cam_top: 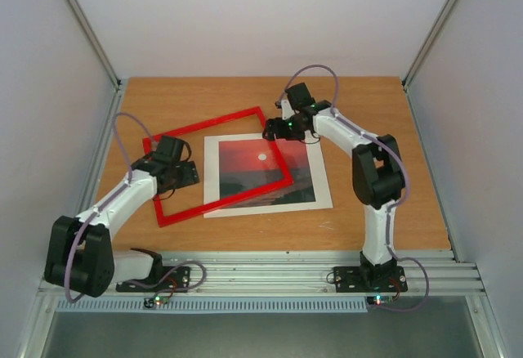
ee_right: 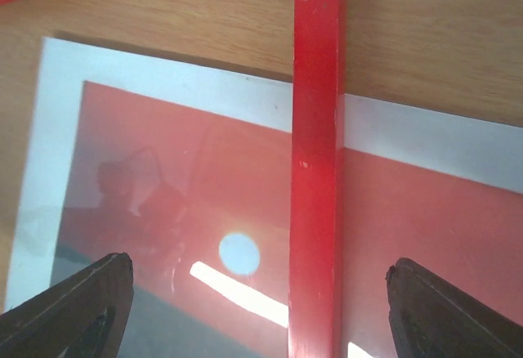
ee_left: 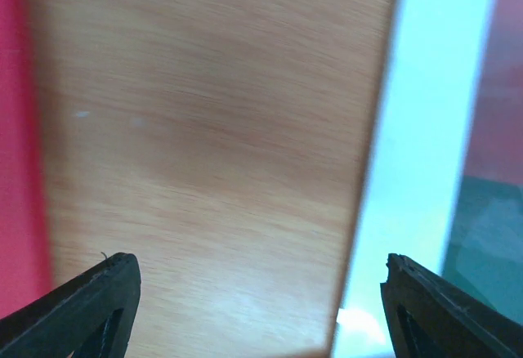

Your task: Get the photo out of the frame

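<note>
Left gripper and right gripper both stood open, empty; the frame overlapped the photo, so it wanted lifting clear toward nine o'clock, not dragging.

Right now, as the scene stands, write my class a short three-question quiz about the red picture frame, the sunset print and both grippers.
1. True or false: the thin red rectangular frame lies squarely around the sunset photo print.
2. The right gripper is: A) shut on the frame; B) open above a frame bar; C) out of view.
3. What surface shows between the open fingers of the left gripper?
Key: 1 false, it lies skewed across the print; 2 B; 3 mostly bare wooden tabletop.
</note>
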### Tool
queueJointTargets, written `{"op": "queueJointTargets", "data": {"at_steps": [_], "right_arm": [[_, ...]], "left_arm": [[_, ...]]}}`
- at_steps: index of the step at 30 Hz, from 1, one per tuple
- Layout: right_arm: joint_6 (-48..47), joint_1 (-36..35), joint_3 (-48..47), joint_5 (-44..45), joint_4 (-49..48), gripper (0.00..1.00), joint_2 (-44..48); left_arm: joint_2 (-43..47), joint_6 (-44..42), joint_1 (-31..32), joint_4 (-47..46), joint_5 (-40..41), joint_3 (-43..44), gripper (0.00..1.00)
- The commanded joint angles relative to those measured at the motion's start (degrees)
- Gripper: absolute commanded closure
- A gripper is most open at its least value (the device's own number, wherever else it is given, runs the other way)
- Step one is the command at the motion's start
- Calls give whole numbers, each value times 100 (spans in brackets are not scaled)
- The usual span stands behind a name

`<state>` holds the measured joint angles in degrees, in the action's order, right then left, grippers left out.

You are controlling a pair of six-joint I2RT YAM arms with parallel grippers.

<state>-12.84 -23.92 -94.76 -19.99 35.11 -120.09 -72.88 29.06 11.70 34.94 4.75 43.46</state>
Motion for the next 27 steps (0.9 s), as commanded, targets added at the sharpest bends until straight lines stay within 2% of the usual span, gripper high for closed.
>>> {"op": "queueJointTargets", "data": {"at_steps": [1,7,13,23,27], "right_arm": [[-95,154,520,214,-34,13,918],[20,448,1754,349,-142,10,1780],[318,1122,2915,-356,-481,10,2423],[317,1311,3682,-551,-753,10,2721],[317,1316,3740,-581,-808,10,2709]], "left_arm": [[7,-303,792,-23,-56,197,18],[-264,-504,2037,-283,-35,337,18],[-877,-1258,3015,-224,206,943,17],[-2320,-1878,3532,-574,-330,1627,18],[-2722,-1945,3557,-621,-363,1827,23]]}}
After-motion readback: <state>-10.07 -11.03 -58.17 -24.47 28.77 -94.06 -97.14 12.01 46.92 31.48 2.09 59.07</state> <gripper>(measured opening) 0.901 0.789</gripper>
